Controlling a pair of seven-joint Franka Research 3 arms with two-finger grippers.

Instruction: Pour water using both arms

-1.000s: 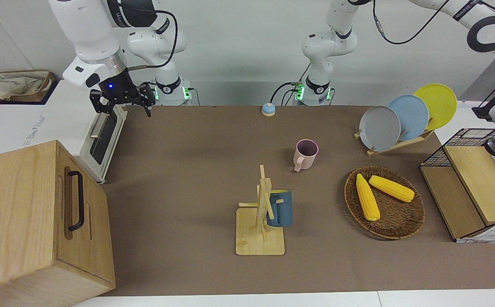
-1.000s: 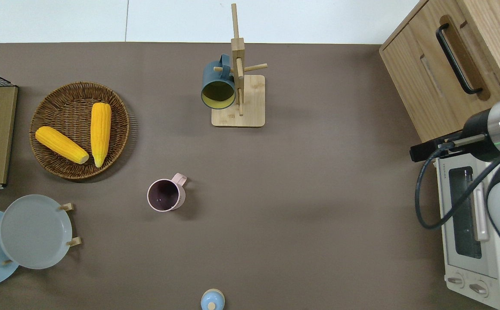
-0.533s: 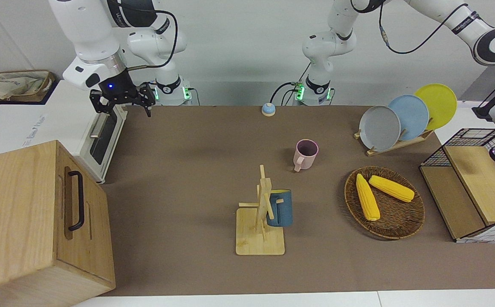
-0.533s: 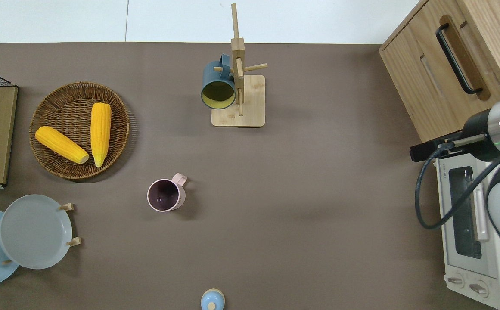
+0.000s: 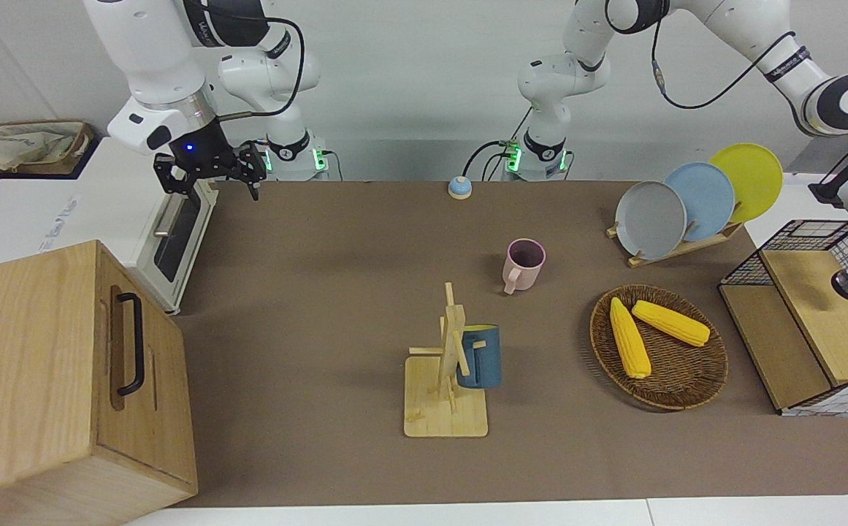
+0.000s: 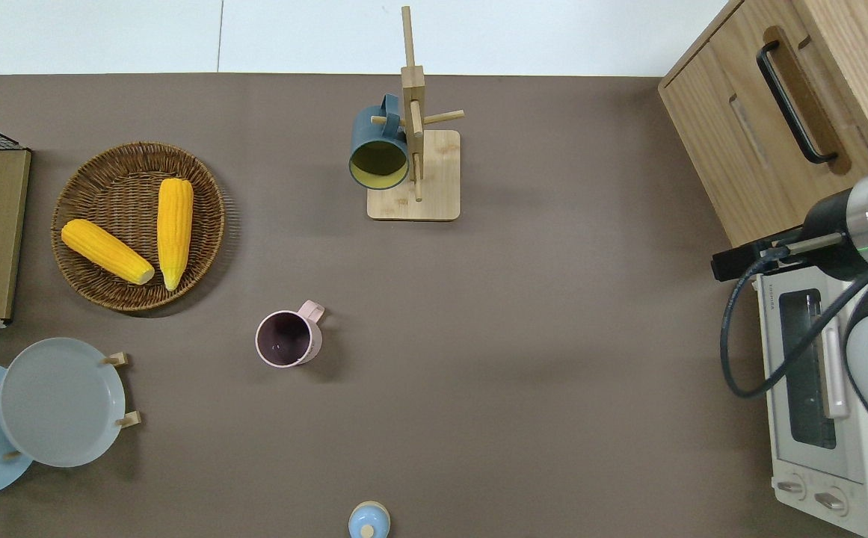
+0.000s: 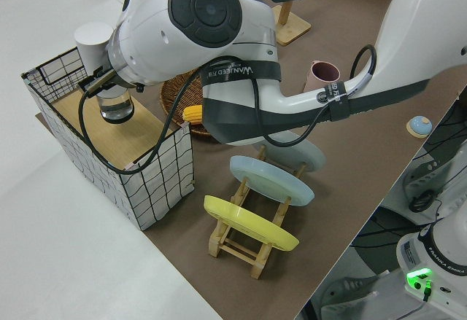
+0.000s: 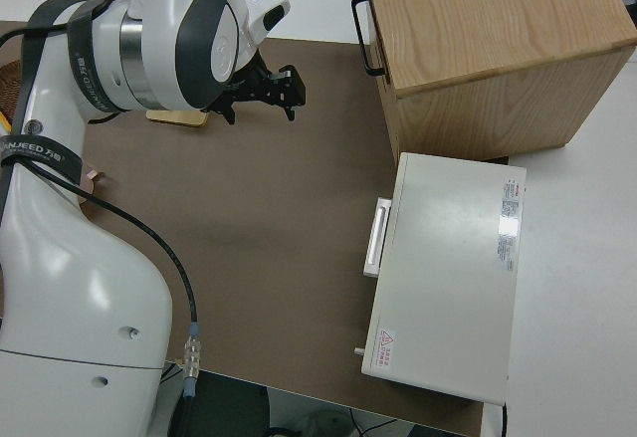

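Left side view shows our left gripper (image 7: 109, 95) down inside the wire basket (image 7: 157, 163), its fingers gripping the clear glass (image 7: 115, 106) at its tip over the wooden shelf (image 7: 120, 135). Our right arm is parked, its right gripper (image 5: 208, 173) spread wide. On the brown mat (image 6: 523, 314) we see a pink mug (image 6: 286, 338) standing upright, nearer to us than the wooden mug tree (image 6: 414, 142), where a blue mug (image 6: 378, 150) hangs. A wicker tray (image 6: 202, 246) holding two corn cobs (image 6: 174, 229) sits toward our left arm's end.
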